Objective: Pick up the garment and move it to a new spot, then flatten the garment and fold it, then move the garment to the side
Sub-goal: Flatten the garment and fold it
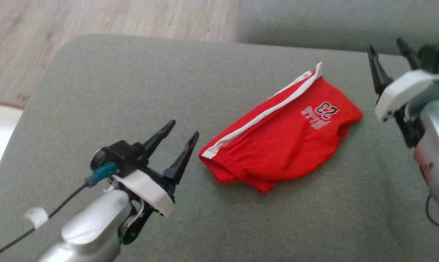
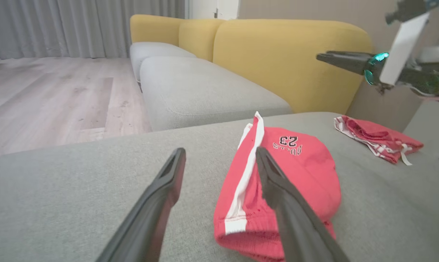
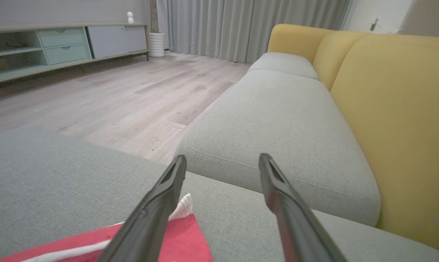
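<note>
The garment (image 1: 281, 138) is a pair of red shorts with a white side stripe and a "23" print, lying folded on the grey sofa cushion (image 1: 106, 83). My left gripper (image 1: 185, 128) stands open just left of its near end, fingers apart and holding nothing. In the left wrist view the shorts (image 2: 299, 171) lie under and beyond the right finger of that gripper (image 2: 220, 150). My right gripper (image 1: 384, 43) hangs open above the cushion to the right of the shorts, clear of them. The right wrist view has the gripper (image 3: 223, 156) to the right of the garment's striped corner (image 3: 190, 243).
A second crumpled red-and-white garment (image 2: 378, 138) lies farther along the cushion by the yellow backrest (image 2: 288, 62). Another grey seat cushion (image 3: 277, 120) adjoins beyond a gap. Wooden floor (image 1: 114, 18) lies past the cushion's edge. A low cabinet (image 3: 59, 43) stands across the room.
</note>
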You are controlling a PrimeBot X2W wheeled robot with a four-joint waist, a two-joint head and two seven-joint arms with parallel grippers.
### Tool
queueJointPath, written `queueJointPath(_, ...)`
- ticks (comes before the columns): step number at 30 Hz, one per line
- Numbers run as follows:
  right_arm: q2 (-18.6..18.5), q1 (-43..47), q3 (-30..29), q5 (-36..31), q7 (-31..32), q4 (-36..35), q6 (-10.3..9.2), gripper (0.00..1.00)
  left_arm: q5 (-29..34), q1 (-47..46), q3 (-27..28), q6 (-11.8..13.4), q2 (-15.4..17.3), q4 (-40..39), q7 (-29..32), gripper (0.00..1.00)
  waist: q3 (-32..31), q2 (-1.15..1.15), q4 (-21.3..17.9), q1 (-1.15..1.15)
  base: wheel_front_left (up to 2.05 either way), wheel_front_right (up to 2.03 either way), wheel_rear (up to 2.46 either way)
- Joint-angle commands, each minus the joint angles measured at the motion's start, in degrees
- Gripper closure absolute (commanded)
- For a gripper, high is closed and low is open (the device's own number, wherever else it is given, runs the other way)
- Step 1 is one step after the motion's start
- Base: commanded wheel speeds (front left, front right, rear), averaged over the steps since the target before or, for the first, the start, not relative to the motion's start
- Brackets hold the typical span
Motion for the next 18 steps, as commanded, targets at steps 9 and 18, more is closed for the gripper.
queueJointPath(9,-1.20,10.90,-6.51,1.31,-2.84,-12.11,-0.06,0.00,4.19,9.72,19.05,5.91,0.23,-8.97,-0.71,0.00,-5.97,0.00,-6.33,0.01,0.00,0.00,0.00)
queueJointPath(18,5.44,30.92,-22.08,-6.10,-2.87,-28.36,-0.06,0.00,11.63,23.11,37.03,5.07,-9.50,-13.11,-0.71,0.00,-6.47,0.00,-9.32,0.01,0.00,0.00,0.00)
